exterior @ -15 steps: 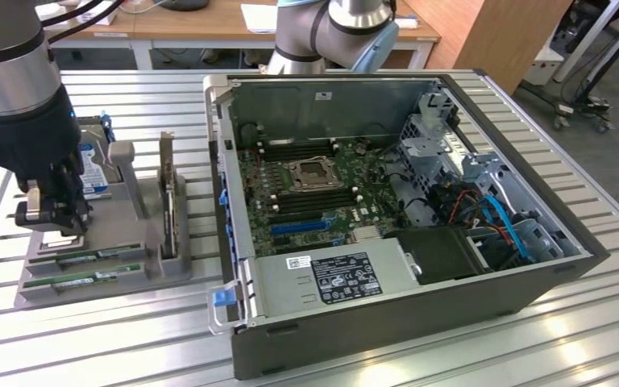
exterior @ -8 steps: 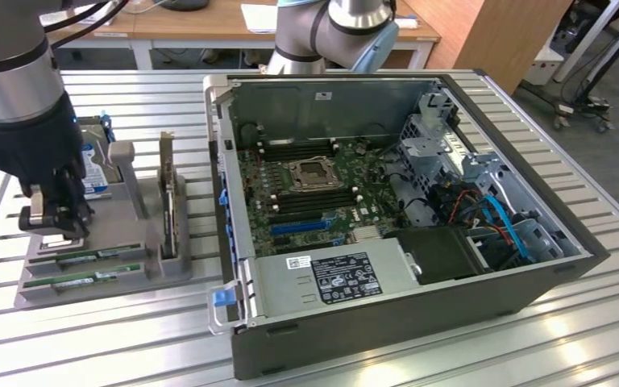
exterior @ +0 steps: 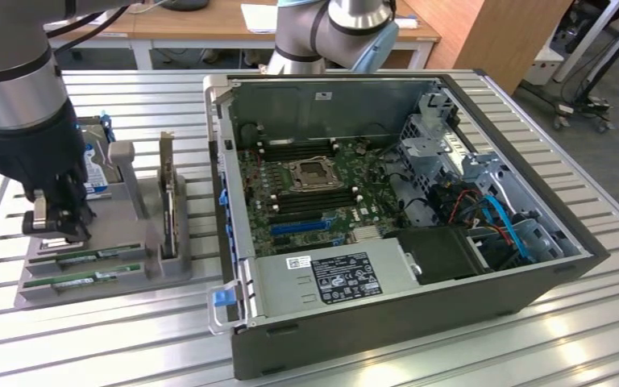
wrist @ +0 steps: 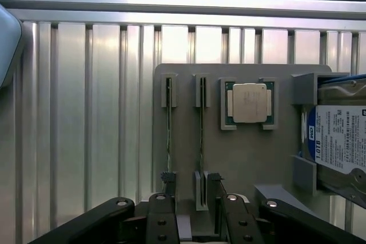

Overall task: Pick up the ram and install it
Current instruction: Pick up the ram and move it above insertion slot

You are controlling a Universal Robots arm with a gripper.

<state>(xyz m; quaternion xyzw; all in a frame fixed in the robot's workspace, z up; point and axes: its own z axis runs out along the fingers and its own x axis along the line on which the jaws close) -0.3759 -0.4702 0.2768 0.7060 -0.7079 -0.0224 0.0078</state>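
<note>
Two green ram sticks stand on edge in slots of a grey holder [exterior: 30, 294] on the exterior view's left. One ram [exterior: 93, 257] is nearer the gripper; the other ram [exterior: 73, 280] lies beside it towards the table's front. My gripper [exterior: 57, 224] hangs just above the holder's end, clear of both sticks. In the wrist view the two rams appear edge-on as thin lines, one ram [wrist: 201, 127] in line with the gap between my fingers and the other ram [wrist: 168, 127] beside it. The gripper [wrist: 197, 221] is open and holds nothing.
On the same holder [wrist: 240, 158] sit a processor chip [wrist: 250, 103], a blue-labelled hard drive [wrist: 340, 141] and an upright expansion card [exterior: 167, 193]. The open computer case [exterior: 396, 339] with its motherboard [exterior: 309, 189] fills the exterior view's right. The table [exterior: 94, 347] is ribbed aluminium.
</note>
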